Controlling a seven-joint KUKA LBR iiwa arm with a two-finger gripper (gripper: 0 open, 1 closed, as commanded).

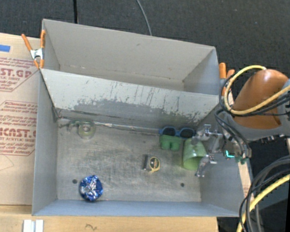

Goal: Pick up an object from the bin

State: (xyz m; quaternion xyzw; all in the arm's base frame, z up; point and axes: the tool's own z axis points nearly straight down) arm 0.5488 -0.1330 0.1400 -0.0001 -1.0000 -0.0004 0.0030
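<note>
Scuffed grey metal bin: end effector at pale green cup, grip impossible to judge. Best centred squarely, clear of neighbouring dark green blue-ringed toy.

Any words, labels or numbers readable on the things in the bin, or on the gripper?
None can be read.
Blue and silver crumpled ball: no lettering.
Small yellow and dark round thing: any marking too small to read.
Green plastic pieces at the bin's right: none.
Gripper: none seen.

Grey bin: blue ball front-left, yellow-black roll mid, green obj back-right.
</note>
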